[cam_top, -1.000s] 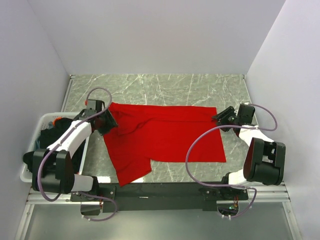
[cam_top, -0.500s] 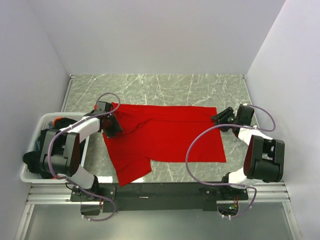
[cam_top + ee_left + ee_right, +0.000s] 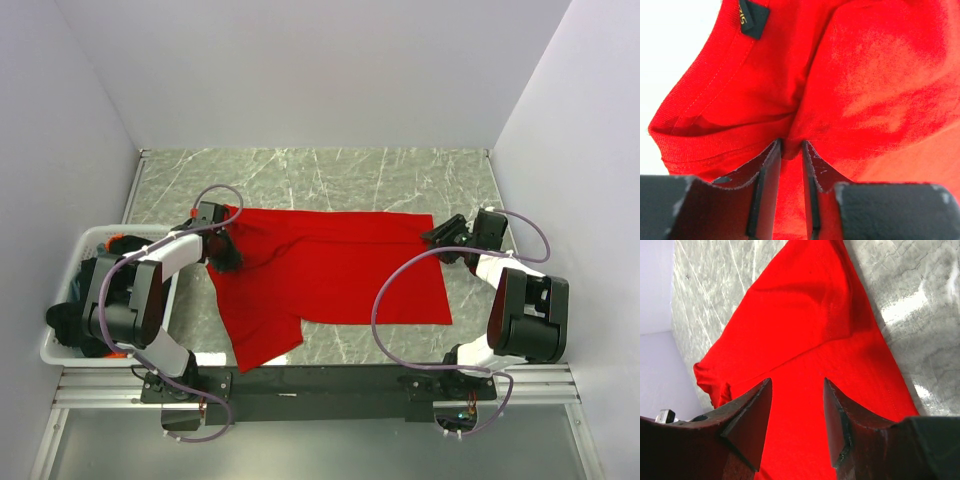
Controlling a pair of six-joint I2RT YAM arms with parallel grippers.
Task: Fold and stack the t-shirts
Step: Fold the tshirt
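Red cloth fills the middle of the worktop (image 3: 320, 175): the red t-shirt (image 3: 330, 275) lies spread but not square, with a loose flap trailing toward 7 o'clock and rumples near its collar at 10 o'clock. Over the last second the left pincer (image 3: 228, 255) has come down onto that collar area and drawn its jaws together. In the wrist view they now stand only a sliver apart, with a raised pleat of red fabric nipped between them just below the neckband and its black label (image 3: 754, 19). The right pincer (image 3: 440, 238) has hardly stirred. It hangs over the shirt's edge at 3 o'clock, jaws roughly half open, the cloth lying flat beneath them and nothing gripped. This looks like the start of a later fold: one side has its hold and the other has not yet taken one, so lifting now would probably drag the shirt askew. At 9 o'clock, off the worktop's edge, the white basket (image 3: 95, 238) holds dark cloth (image 3: 88, 272), likely the shirts still waiting, so stacking has not begun.
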